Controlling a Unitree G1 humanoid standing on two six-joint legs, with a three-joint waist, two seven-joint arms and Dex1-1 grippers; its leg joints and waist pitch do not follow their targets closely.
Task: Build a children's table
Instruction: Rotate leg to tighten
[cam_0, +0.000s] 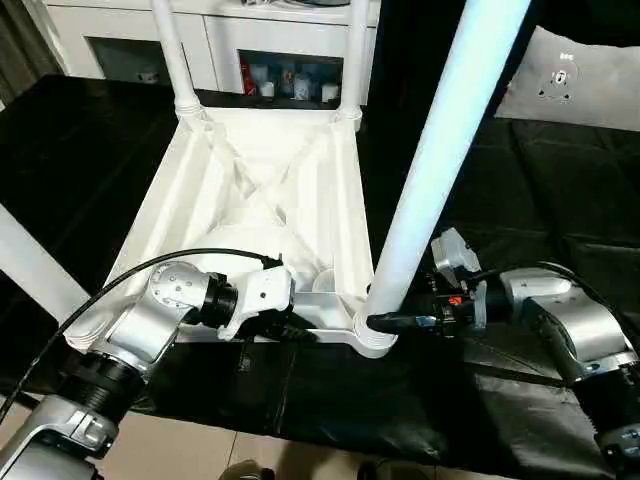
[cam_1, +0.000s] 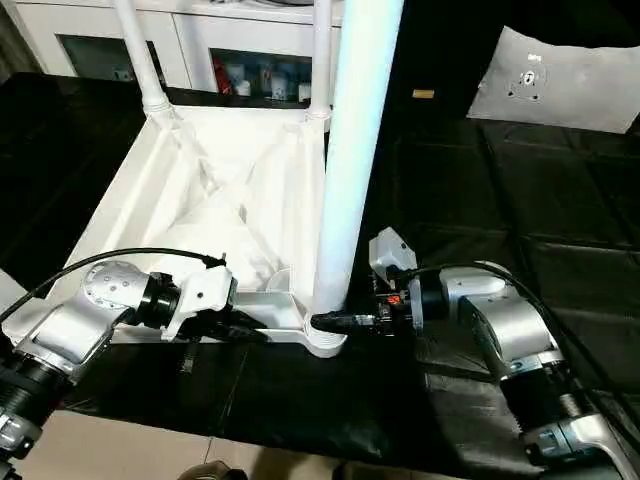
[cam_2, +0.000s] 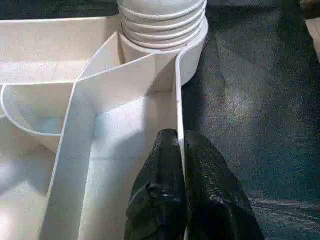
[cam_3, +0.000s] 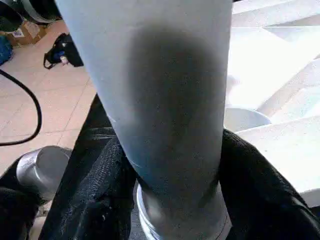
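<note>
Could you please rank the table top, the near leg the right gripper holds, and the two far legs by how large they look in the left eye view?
1. Table top
2. Near leg, enlarged by nearness
3. Far legs, alike; cropped

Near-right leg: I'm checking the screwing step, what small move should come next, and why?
Probably twist the leg further in: the right gripper clasps its base at the corner socket, threads still show, and the left gripper pinches the tabletop's rim.

Bright overhead glare on white plastic; wrist close-ups softly blurred.
</note>
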